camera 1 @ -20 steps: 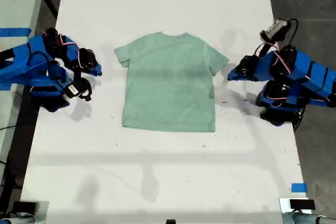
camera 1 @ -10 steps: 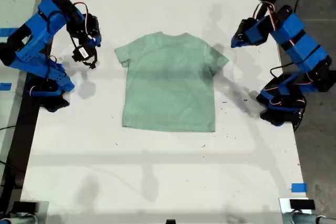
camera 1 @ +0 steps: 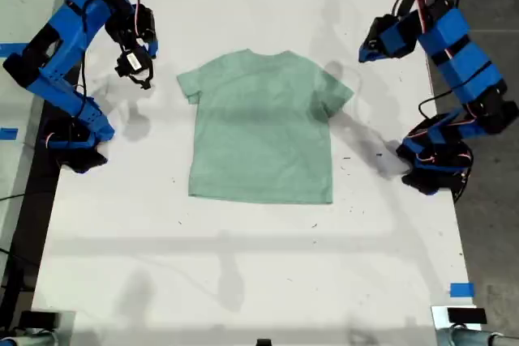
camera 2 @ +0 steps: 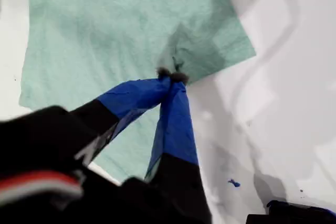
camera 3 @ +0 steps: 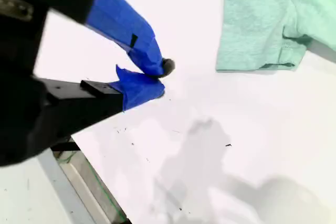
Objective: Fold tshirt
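Closed with its blue tips pressed together and nothing between them, my first hand (camera 2: 170,75) hangs above the tshirt (camera 2: 105,24), looking down near one sleeve and armpit. In the exterior view that is the arm at the right, raised beside the sleeve. My second hand (camera 3: 160,80) is likewise pinched shut and empty, over bare white tabletop (camera 3: 252,129), with the other sleeve's hem just beyond it. The exterior view puts it at the left, close to the shirt but not touching.

The tshirt (camera 1: 259,127) lies flat and face-up in the middle of the tabletop (camera 1: 243,265), between the two arms, with its neck toward the far edge and its bottom hem toward the camera. It looks like thin, soft knit: very light, limp, and sure to sag and drag, not hold a shape. I judge it needs a pinch through a single layer at an edge, and the sleeve tips or shoulder corners nearest each hand seem the best hold. The cloth may slide on the smooth surface if a jaw pushes instead of pinching.

I can read no print, brand or tag on the shirt. Farther off, a scrap of blue tape (camera 1: 461,289) bears no writing.
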